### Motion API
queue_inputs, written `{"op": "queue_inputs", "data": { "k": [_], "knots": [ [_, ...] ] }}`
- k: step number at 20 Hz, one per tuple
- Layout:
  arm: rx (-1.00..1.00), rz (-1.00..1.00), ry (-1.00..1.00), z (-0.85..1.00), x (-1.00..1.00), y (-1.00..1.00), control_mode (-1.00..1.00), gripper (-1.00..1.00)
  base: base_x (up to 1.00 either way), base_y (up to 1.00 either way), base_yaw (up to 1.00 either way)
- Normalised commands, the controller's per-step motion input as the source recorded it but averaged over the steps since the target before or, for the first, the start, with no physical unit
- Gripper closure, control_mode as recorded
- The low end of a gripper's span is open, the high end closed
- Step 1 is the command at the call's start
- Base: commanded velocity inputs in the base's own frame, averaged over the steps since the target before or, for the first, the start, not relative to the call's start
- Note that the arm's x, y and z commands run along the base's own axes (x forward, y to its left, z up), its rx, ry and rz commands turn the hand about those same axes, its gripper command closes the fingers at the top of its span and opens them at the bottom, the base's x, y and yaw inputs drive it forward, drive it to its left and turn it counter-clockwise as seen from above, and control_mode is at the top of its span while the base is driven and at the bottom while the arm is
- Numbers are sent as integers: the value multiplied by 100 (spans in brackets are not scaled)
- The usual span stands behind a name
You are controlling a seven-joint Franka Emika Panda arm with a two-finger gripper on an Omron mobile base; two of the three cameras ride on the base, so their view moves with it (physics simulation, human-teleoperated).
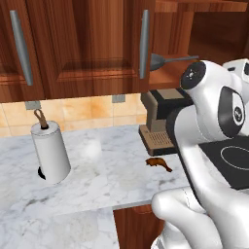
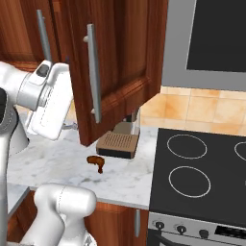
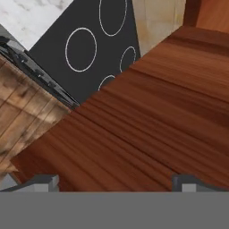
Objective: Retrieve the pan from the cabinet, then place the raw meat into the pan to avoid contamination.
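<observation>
The counter (image 1: 97,180) is a white marble surface with grey veining. A white paper towel roll (image 1: 50,151) stands upright on it at the left, near the tiled wall. The raw meat (image 1: 158,163) lies flat on the counter, just in front of the coffee machine (image 1: 160,121), which stands at the back. A black cooktop (image 2: 197,178) adjoins the counter on the right. The cabinet (image 1: 97,44) shelf (image 1: 170,73) carries the pan (image 1: 168,61).

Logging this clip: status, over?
Gripper open, empty. Pan on the open cabinet shelf. Raw meat on counter. Cabinet door hangs open beside arm.
</observation>
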Motion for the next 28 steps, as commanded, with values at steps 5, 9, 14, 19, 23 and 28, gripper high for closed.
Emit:
{"op": "queue_inputs", "data": {
  "k": [5,9,14,19,23,28],
  "knots": [
    [0,0,-1,-11,-40,-62,-100,-100,0,0,0],
    [-2,0,-1,-14,-29,-53,-100,-100,0,0,0],
    [-4,0,-1,-13,-10,-36,-100,-100,0,0,0],
    [-6,-1,2,-17,-1,-36,-100,-100,0,0,0],
    [-5,0,2,-15,1,-41,-100,-100,0,0,0],
    [-6,-1,1,-10,0,-22,-100,-100,0,0,0]
  ]
}}
